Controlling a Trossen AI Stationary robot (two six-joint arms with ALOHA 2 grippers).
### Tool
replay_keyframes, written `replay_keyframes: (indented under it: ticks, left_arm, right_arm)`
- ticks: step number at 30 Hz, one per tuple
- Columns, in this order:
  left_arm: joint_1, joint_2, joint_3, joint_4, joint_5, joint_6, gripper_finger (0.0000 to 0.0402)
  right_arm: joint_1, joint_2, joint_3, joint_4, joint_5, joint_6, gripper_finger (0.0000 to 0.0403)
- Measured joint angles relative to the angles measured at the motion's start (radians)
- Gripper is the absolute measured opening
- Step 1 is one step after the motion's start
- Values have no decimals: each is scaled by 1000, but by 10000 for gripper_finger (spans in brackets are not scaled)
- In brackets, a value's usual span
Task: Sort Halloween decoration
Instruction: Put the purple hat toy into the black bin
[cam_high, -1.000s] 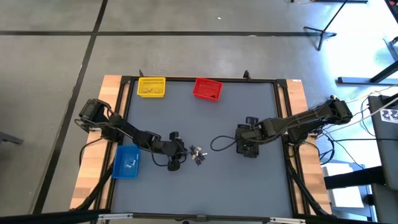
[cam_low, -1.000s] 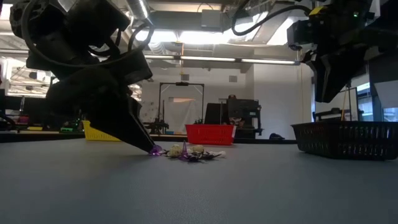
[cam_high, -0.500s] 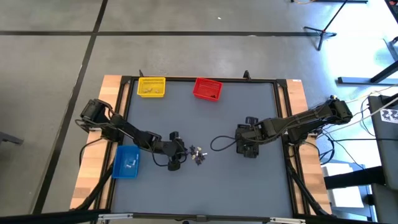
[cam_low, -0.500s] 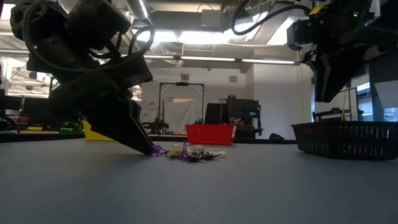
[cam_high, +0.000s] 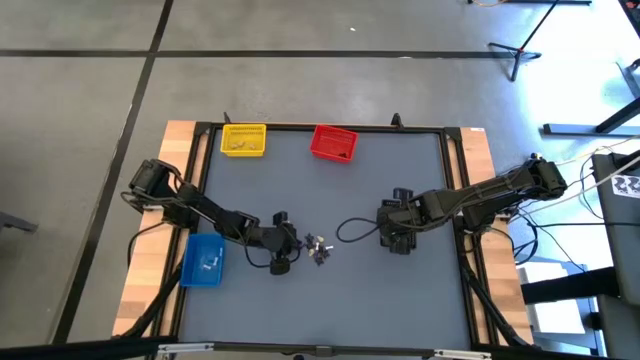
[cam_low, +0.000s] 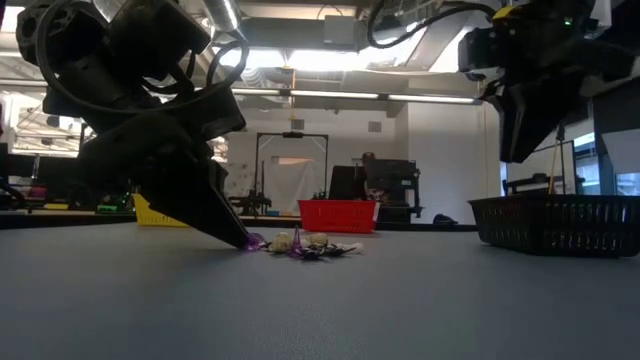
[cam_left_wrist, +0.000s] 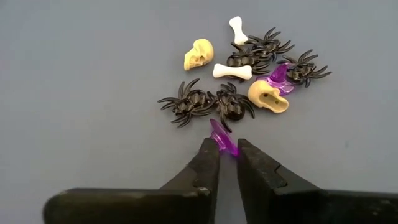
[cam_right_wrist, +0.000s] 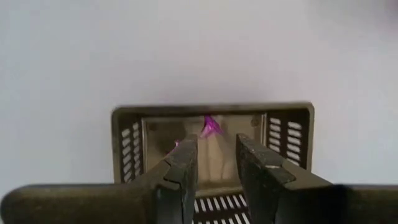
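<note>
The Halloween decoration is a small heap of black spiders, pale skulls, white bones and purple pieces on the grey mat. My left gripper is at the heap's left side, tips down on the mat, shut on a purple trinket. My right gripper hangs open above the black bin on the table's right. Nothing is between its fingers. A purple trinket lies inside that bin. My left gripper pinches the purple trinket by its near end between its two fingertips. The fingers slant down from the table's left side. The trinket lies on the mat, its far tip close to a black spider.
A yellow bin and a red bin stand at the table's far edge. A blue bin sits at the left edge beside my left arm. My right arm's black cable loops in the air above the mat between the heap and the black bin.
</note>
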Motion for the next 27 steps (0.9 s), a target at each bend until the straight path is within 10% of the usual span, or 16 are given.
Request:
replay_keyframes:
  ticks: [27]
  left_arm:
    - [0,1,0,1,6,-3,0]
  right_arm:
    - [0,0,0,138,1,-3,108]
